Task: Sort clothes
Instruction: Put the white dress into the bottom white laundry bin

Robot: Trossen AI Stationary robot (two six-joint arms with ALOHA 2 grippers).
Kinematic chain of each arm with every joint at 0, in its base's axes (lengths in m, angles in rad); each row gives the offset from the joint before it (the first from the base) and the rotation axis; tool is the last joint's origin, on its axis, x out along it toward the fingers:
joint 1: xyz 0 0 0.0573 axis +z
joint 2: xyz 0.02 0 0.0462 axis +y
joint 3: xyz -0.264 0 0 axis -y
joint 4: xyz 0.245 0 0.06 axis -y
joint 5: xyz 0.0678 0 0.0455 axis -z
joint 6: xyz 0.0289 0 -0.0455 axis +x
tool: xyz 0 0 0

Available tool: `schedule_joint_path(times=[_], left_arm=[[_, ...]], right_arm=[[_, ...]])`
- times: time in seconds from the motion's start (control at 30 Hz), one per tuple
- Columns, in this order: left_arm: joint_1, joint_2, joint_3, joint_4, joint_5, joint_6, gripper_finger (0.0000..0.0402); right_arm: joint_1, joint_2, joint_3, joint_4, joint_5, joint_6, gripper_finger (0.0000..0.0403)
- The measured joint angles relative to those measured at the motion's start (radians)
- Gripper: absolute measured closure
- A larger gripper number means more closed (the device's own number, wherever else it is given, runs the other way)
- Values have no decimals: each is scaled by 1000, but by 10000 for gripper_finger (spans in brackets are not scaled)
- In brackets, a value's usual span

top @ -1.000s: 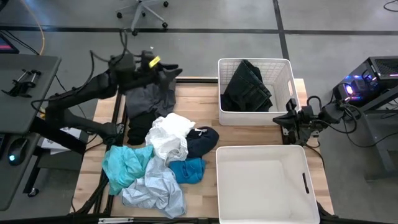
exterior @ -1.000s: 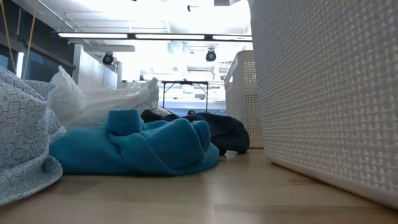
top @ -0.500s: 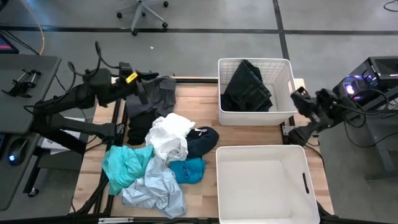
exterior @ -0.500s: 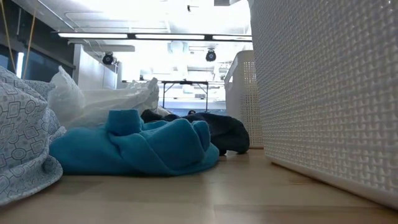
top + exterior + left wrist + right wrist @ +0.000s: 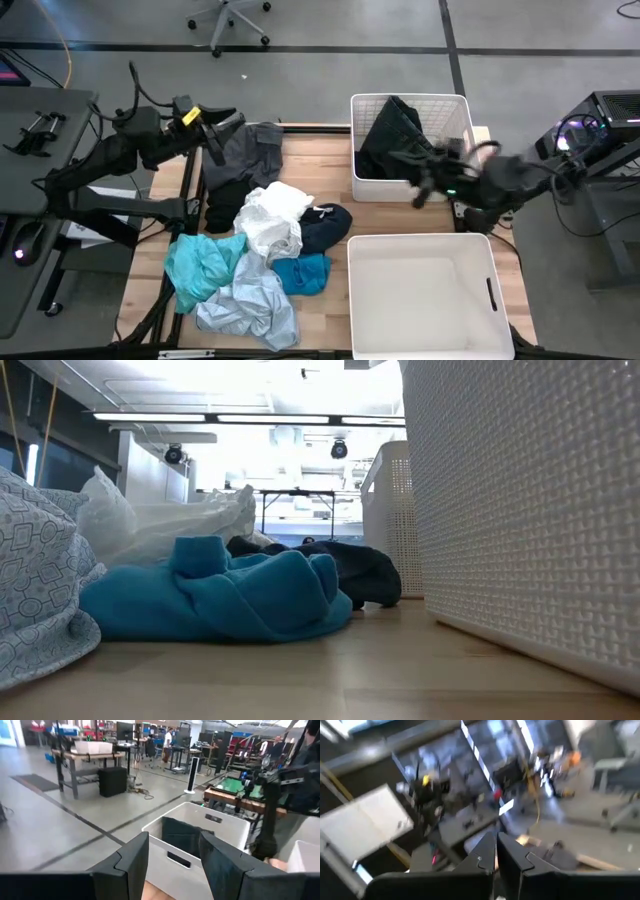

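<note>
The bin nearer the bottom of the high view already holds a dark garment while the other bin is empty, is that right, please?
Not quite: the bins are swapped. In the high view the dark garment lies in the bin at the far edge of the table, while the bin nearer the bottom of the picture is the empty one.

Two dark jointed arms, black cables, left arm (image 5: 110, 160) yellow-tagged

Bins: two, a far bin (image 5: 466, 122) and a near bin (image 5: 420, 250)
Garments in far bin: one dark garment (image 5: 398, 138)
Clothes on table: a pile (image 5: 255, 240) of about seven
Arms: two
</note>
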Motion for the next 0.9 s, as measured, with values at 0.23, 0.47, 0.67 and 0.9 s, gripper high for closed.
schedule_joint_path(times=[0.23,0.47,0.67,0.9], left_arm=[[2,-34,0,-111,3,23,241],[2,-81,0,-154,26,-15,241],[2,-130,1,-193,80,-95,241],[2,-151,1,-243,82,-137,241]], right_arm=[[-203,360,313,-127,-313,160,398],[-317,675,582,-125,-501,215,398],[-365,900,763,-127,-570,144,398],[-386,1107,866,-182,-618,120,396]])
